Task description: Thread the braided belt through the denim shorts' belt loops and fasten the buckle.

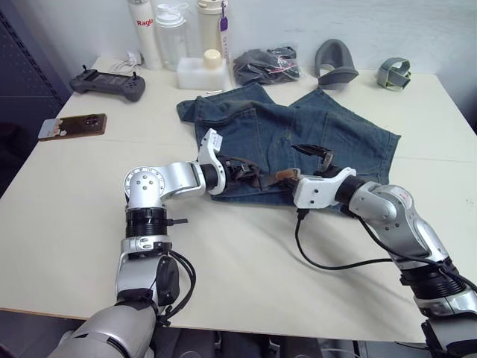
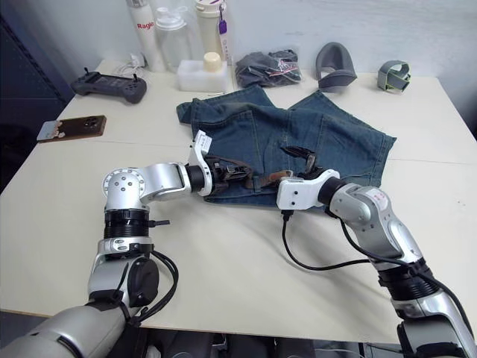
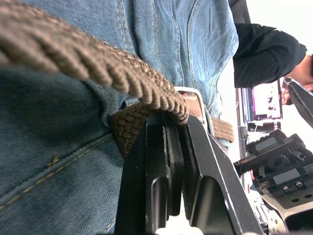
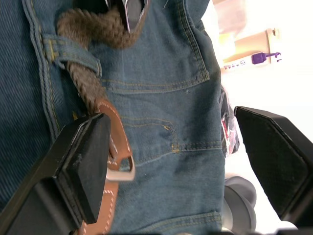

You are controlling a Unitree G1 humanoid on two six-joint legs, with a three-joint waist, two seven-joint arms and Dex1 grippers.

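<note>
the denim shorts (image 1: 298,134) lay spread on the white tabletop (image 1: 246,253), waistband toward the robot, legs pointing away. along that waistband ran the braided belt (image 4: 85,81), and in the right wrist view it passed under one of the belt loops (image 4: 63,54) before meeting its tan leather end and the silver buckle (image 4: 120,169), which lay flat on the denim. the left gripper (image 1: 240,171) was down at the waistband, fingers closed tight on the braided belt (the left wrist view showed the woven strap pinched right at the black fingertips (image 3: 166,147)). the right gripper (image 4: 171,161) hovered over the buckle end with its fingers spread wide, nothing between them, one pad just beside the tan leather. the two grippers sat near each other along the waistband, the left on the robot's left. at the far edge of the tabletop stood bottles (image 1: 175,30) and a dark bundled cloth (image 1: 264,66); a black controller (image 1: 108,82) and a phone (image 1: 72,127) lay off to the left, well apart from the shorts. a person in a dark sleeve (image 3: 264,54) showed beyond the shorts in the left wrist view.
</note>
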